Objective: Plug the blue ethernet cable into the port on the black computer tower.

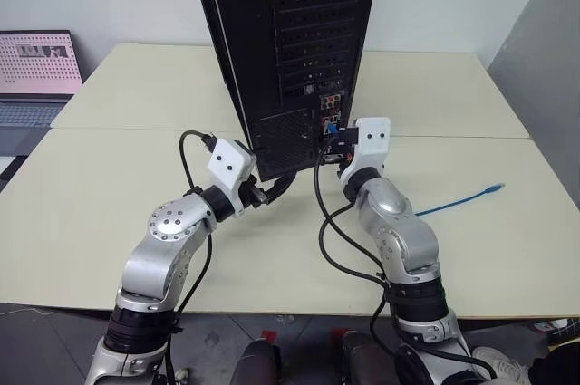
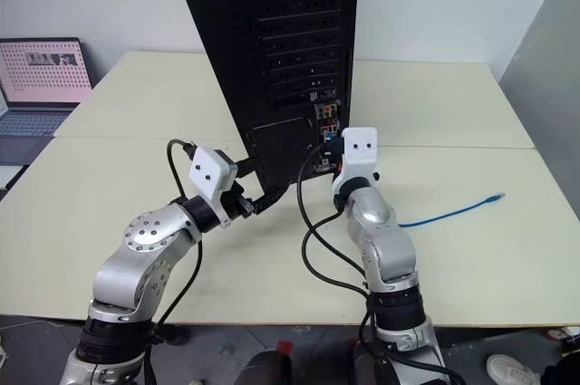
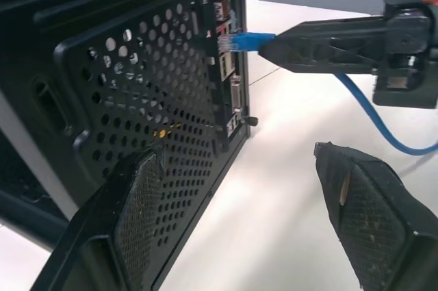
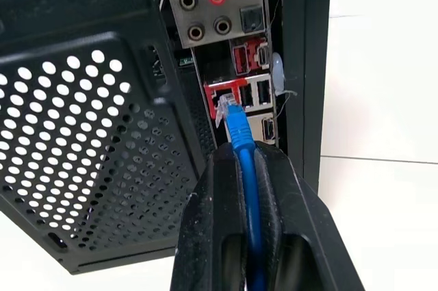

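In the left eye view, the black computer tower (image 1: 290, 50) stands upright on the pale table (image 1: 109, 213), its rear panel facing the robot. The right gripper (image 1: 332, 134) reaches level to the cluster of coloured sockets low on that panel, and the blue ethernet cable (image 1: 453, 203) trails away over the table to the right, its far plug lying free. A grey laptop (image 1: 36, 77) sits at the far left. The left gripper (image 1: 272, 187) hovers near the tower's lower vent grille. In the left wrist view, the left fingers (image 3: 137, 216) stand wide apart with nothing between them, just beside the grille. In the right wrist view, the right fingers (image 4: 280, 209) are clamped on the cable just behind its plug, whose clear tip sits at the mouth of the port (image 4: 223, 101), beside red USB sockets.
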Controlling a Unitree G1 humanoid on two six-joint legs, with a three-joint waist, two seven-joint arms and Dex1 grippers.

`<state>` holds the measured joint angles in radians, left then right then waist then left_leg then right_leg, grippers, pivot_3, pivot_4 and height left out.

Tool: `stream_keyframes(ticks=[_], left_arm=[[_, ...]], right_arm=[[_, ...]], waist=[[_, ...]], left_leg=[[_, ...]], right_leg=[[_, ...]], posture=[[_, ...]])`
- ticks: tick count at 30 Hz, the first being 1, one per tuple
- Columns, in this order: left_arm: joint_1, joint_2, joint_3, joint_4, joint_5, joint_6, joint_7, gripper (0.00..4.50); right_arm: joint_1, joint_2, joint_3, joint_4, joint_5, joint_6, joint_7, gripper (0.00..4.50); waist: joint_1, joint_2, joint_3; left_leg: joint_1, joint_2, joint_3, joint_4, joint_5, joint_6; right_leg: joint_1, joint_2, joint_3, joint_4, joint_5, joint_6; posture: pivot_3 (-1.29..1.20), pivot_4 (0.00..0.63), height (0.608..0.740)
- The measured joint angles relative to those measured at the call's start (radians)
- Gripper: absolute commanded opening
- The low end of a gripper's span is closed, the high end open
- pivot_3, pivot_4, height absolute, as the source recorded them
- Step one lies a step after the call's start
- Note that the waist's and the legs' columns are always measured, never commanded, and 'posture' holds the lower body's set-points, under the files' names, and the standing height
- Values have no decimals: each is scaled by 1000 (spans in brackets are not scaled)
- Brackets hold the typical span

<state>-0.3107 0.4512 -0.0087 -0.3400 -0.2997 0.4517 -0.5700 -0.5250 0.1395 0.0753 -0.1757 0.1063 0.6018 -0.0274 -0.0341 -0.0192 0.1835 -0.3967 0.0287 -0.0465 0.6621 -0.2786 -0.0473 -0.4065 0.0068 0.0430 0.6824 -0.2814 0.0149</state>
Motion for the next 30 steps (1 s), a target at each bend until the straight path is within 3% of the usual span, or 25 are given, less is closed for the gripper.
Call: stream_keyframes(ticks=[30], left_arm=[[2, 2, -2, 0, 7, -2, -8, 3634]], right_arm=[[-66, -1, 28, 118, 7, -53, -43, 0]], waist=[[-2, 0, 0]], left_leg=[[1, 0, 0, 0, 2, -3]], right_leg=[[0, 3, 0, 0, 2, -3]], posture=[[0, 150, 740]])
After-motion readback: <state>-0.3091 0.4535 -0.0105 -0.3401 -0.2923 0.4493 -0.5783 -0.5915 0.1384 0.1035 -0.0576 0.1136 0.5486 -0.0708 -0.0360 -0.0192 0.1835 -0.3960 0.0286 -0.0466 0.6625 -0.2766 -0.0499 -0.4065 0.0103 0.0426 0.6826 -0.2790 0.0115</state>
